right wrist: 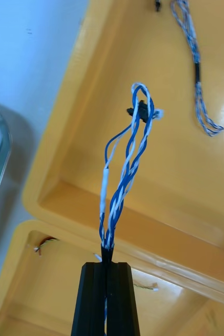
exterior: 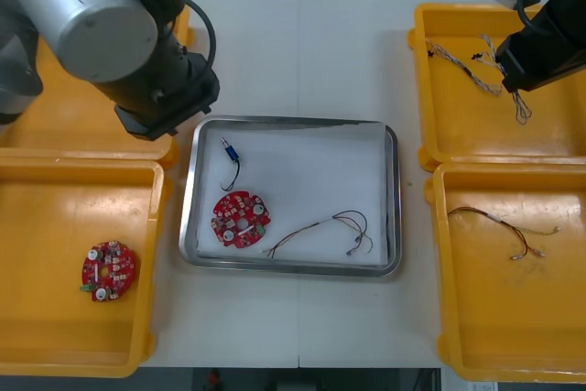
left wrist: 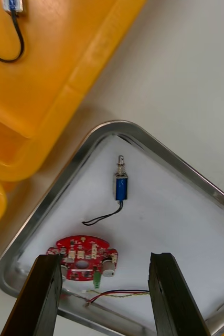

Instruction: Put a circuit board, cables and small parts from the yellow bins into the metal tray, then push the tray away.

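The right gripper (right wrist: pixel 107 266) is clenched on the middle of the twisted blue and white cable (right wrist: pixel 123 173). The cable appears to hang clear of the far right yellow bin (right wrist: pixel 164 68), probably ready to carry to the metal tray (exterior: pixel 392 191). The left gripper (left wrist: pixel 101 258) hovers released and empty over the tray, which holds a circuit board (exterior: pixel 240 219), a small metal part (exterior: pixel 226 147) and a red and yellow cable (exterior: pixel 330 226).
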